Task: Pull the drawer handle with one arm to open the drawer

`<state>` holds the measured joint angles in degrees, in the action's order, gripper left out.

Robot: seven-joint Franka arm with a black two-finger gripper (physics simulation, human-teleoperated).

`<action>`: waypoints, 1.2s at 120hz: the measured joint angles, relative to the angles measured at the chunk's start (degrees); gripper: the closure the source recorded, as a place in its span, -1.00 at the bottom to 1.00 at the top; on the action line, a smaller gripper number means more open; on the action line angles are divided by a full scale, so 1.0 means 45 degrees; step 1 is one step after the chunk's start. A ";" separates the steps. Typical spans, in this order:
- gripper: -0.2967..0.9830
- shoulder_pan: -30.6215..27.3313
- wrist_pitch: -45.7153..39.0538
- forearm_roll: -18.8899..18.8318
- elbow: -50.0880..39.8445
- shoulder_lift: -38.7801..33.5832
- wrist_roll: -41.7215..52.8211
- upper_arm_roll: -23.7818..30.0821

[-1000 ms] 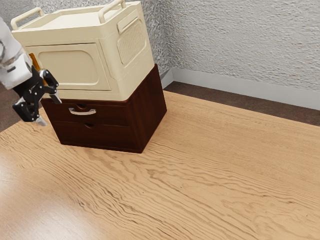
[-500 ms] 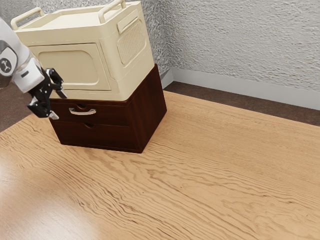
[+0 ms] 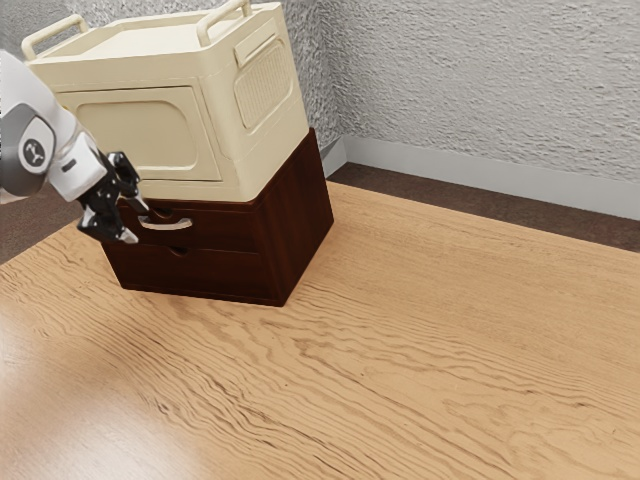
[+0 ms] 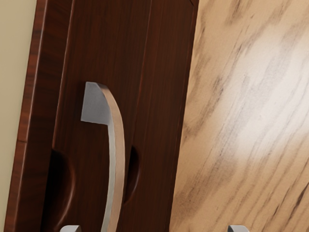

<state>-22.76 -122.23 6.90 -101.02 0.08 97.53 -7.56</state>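
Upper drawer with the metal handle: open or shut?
Shut. In the exterior view, the upper drawer sits flush above the lower drawer, its front not standing out.

Room in front of drawers (image 3: 225,232); cream cabinet (image 3: 140,135) blocks above, tabletop (image 3: 400,340) below.

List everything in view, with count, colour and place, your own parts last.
Cabinet: 1, dark brown, on the table
Drawers: 2, dark brown, in its front, stacked
Drawer handle: 1, silvery, on the upper drawer
Notches: 2, dark brown, one per drawer
Box: 1, cream, atop the cabinet
Table: 1, light wood, beneath
Walls: 2, grey, behind
Skirting: pale grey, along them
Floor: brown, beyond the table
Arm: 1, white and grey
Hand: 1, black, open, by the handle
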 joint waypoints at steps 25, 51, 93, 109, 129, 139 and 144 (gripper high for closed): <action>0.03 -0.0102 -0.0478 0.0192 -0.0018 0.0339 0.0102 0.0009; 0.07 -0.0370 -0.0703 0.0332 -0.0005 0.0440 0.0185 0.0028; 0.13 -0.0382 -0.0773 0.0391 -0.0038 0.0430 0.0335 0.0132; 0.14 -0.0183 -0.0779 0.0458 -0.0038 0.0453 0.0378 0.0171; 0.16 -0.0013 -0.0782 0.0501 -0.0046 0.0486 0.0420 0.0195; 0.16 -0.0019 -0.0783 0.0509 -0.0046 0.0525 0.0438 0.0195; 0.16 -0.0047 -0.0783 0.0514 -0.0045 0.0573 0.0445 0.0195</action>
<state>-22.97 -125.76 9.21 -101.22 2.66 99.53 -6.68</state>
